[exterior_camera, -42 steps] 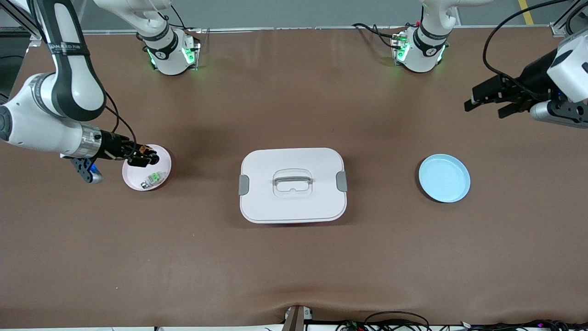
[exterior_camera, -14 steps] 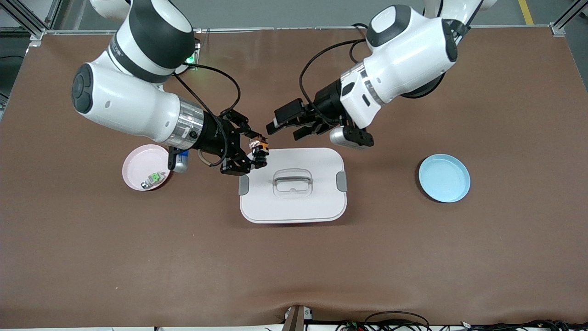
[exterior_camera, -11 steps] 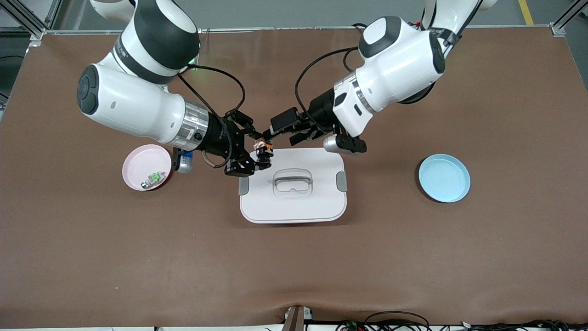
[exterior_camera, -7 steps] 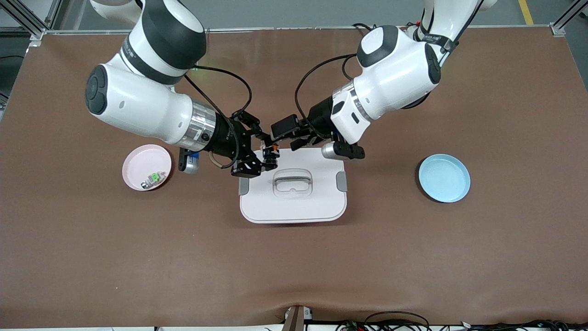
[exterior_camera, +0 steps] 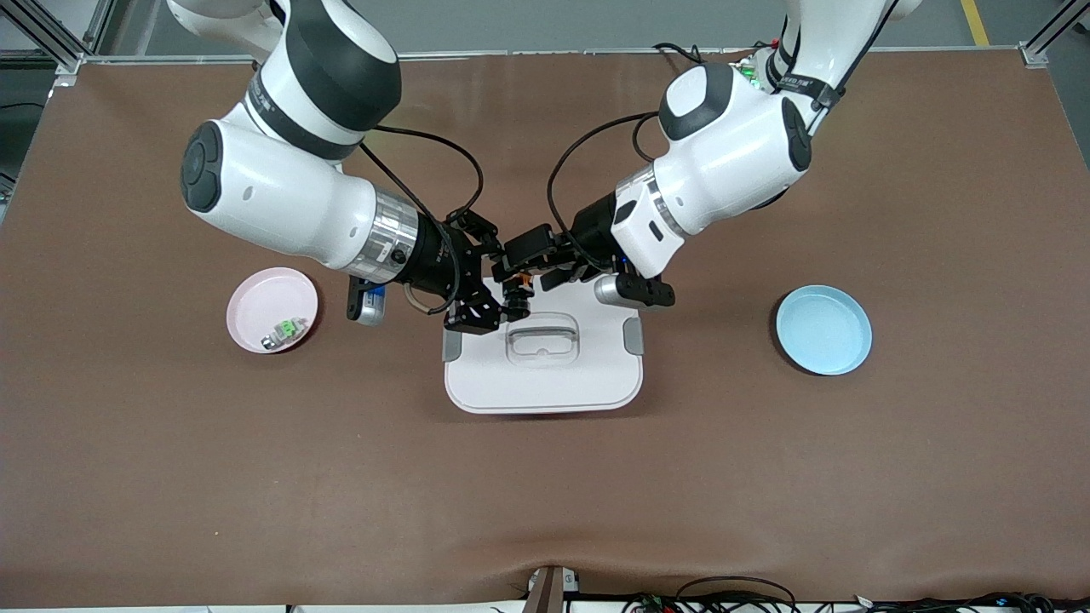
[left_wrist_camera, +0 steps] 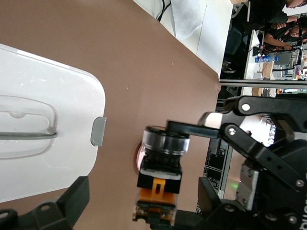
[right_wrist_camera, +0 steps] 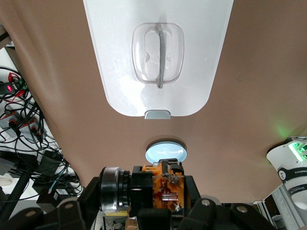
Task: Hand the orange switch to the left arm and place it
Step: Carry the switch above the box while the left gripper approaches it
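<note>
My right pincer (exterior_camera: 492, 288): pinching the orange switch (exterior_camera: 516, 289), up in the air over the box (exterior_camera: 542, 368) edge that lies farther from the front camera.
My left pincer (exterior_camera: 530, 266): fingers spread, one on each side of the switch in my right pincer's grip, not pressed on it.
Switch (right_wrist_camera: 156, 189): between my two pincers, above the box lid.
Box: under both pincers, lid handle (exterior_camera: 542, 330) just below them.
Pink plate (exterior_camera: 255, 308): toward my right arm's end, holds a green-and-clear switch (exterior_camera: 285, 330).
Blue plate (exterior_camera: 823, 329): toward my left arm's end.

High front camera faces the robots; both close wrist cameras share the box (exterior_camera: 542, 362) below
</note>
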Controlling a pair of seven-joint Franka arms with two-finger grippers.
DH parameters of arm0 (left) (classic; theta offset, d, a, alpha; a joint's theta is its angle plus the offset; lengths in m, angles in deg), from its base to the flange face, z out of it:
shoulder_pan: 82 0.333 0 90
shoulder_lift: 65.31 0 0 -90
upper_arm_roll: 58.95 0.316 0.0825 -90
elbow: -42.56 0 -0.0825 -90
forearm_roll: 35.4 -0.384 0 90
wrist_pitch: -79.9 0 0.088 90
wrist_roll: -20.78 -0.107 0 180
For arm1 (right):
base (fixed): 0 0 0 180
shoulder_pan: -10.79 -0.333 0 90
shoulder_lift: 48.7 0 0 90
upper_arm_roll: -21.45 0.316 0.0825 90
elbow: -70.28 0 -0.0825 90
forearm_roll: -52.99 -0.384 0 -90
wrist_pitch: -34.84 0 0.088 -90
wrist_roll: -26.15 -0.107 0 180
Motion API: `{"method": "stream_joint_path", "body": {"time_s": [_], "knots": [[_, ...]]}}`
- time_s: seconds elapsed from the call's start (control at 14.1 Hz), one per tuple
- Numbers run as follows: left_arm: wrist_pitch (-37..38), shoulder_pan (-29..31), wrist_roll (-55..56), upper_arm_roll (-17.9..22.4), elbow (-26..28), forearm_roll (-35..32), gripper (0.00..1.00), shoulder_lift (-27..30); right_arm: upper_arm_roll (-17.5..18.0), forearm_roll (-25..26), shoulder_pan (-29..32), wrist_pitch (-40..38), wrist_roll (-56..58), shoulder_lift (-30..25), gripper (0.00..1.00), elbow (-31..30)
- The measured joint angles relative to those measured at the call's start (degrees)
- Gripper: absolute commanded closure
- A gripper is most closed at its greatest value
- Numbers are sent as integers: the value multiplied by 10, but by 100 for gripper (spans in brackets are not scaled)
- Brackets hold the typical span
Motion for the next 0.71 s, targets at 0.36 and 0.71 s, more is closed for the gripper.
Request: {"method": "stream_joint_path", "body": {"time_s": [0.36,0.71], "knots": [[-3,1,-31,0,-4,0,93,-4,0,0,-1,3,-1,6,100,2],[-4,1,-46,1,-6,-1,100,-5,0,-2,-3,10,-1,14,100,3]]}}
